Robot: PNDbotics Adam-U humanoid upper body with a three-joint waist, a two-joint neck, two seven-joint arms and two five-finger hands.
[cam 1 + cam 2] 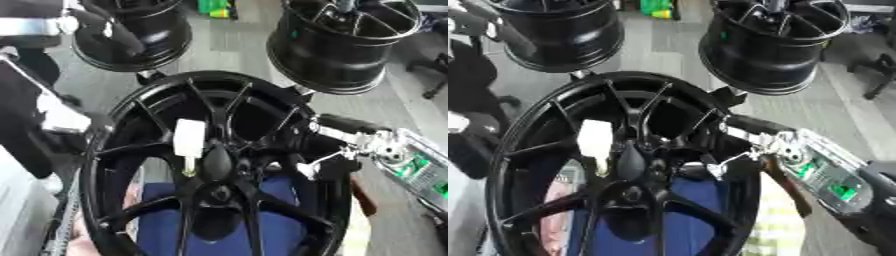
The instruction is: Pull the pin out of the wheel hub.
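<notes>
A large black wheel hub fills the middle of both views, its spokes meeting at a dark centre cap. A white pin with a blocky head and a thin stem stands in the hub just left of the cap; no hand touches it. My right hand comes in from the right and lies against the wheel's right rim, silver against black. My left hand shows at the wheel's left rim.
Two more black wheels rest on the floor behind, close to the top of the hub. Blue fabric shows through the lower spokes. A green object lies on the grey floor at the top.
</notes>
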